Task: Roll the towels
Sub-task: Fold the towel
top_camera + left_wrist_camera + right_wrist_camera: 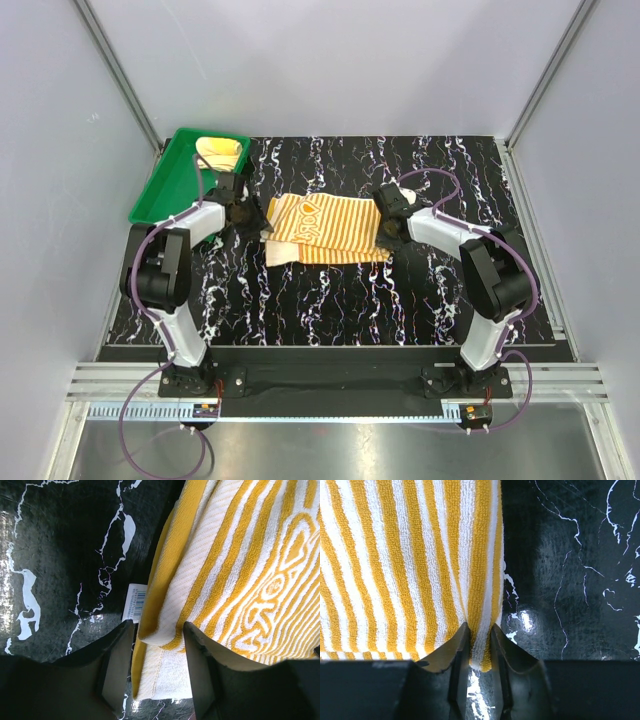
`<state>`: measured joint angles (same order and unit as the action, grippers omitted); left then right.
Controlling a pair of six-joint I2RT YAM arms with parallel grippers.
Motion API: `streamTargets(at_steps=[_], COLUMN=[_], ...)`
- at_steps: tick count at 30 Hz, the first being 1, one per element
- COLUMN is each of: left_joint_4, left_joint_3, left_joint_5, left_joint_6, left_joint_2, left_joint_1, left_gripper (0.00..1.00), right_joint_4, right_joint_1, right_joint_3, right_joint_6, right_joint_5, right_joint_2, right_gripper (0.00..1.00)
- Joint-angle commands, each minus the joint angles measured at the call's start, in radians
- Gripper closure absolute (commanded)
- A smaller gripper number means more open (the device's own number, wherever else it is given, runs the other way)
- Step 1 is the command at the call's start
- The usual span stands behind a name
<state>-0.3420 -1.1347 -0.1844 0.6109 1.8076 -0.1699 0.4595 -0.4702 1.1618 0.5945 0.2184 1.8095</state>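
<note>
Closest to the top camera are the two arm bases, bolted at the near edge of the black marbled table (330, 300). Both arms fold up at the elbow and reach in toward the middle, wrists pitched down. The left gripper (243, 212) sits at the left end of the striped towel (325, 228), and the right gripper (385, 228) is at its right end. The towel lies flat-ish mid-table, pale edge showing along the near side. Only this view shows the green tray (160, 185) at the far left with the pale yellow towel (218, 152) in it. From up here you can't read the fingers at all.

In the left wrist view, the left gripper (157, 627) has its fingers (117, 665) apart, straddling the striped towel's (240, 570) folded corner. Honestly can't tell if they're pressing on it. A small white label (134, 602) pokes out by the hem, and the cloth runs off the frame.

In the right wrist view, the right gripper (480, 630) is pinched tight on a bunched fold at the striped towel's (395, 570) edge. The fingertips are nearly together, with cloth squeezed between them.
</note>
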Motion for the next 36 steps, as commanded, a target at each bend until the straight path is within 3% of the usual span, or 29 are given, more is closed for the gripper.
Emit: streamTargets(at_steps=[1,5,10,21,28,32,36], left_joint_4=[0.044,0.035,0.012,-0.115,-0.218,-0.267,-0.266], left_joint_3=[-0.057,-0.1,-0.151,-0.238,-0.318,-0.303,-0.176], left_joint_5=[0.005,0.025,0.017,0.066,0.117,0.151,0.181], left_joint_6=[-0.007,-0.008,-0.003,-0.019,-0.045,-0.046,-0.024], left_joint_2=[0.024,0.056,0.101,-0.004,-0.122,-0.194,-0.315], left_joint_1=[-0.006,-0.016,-0.023,-0.042,-0.069,-0.106,-0.157], left_gripper=[0.53,0.64,1.0,1.0,1.0,1.0,1.0], right_joint_4=[-0.01,-0.013,-0.016,0.047,0.1,0.113,0.111], right_joint_1=[0.002,0.002,0.004,0.025,0.048,0.048,0.047], right_joint_3=[-0.001,-0.013,-0.03,0.047,0.081,0.061,0.029], right_joint_6=[-0.016,-0.016,-0.018,-0.056,-0.087,-0.087,-0.081], right_joint_5=[0.003,-0.002,-0.004,0.032,0.055,0.041,0.022], right_joint_2=[-0.012,-0.016,-0.035,-0.076,-0.131,-0.147,-0.136], right_gripper=[0.75,0.82,0.88,1.0,1.0,1.0,1.0])
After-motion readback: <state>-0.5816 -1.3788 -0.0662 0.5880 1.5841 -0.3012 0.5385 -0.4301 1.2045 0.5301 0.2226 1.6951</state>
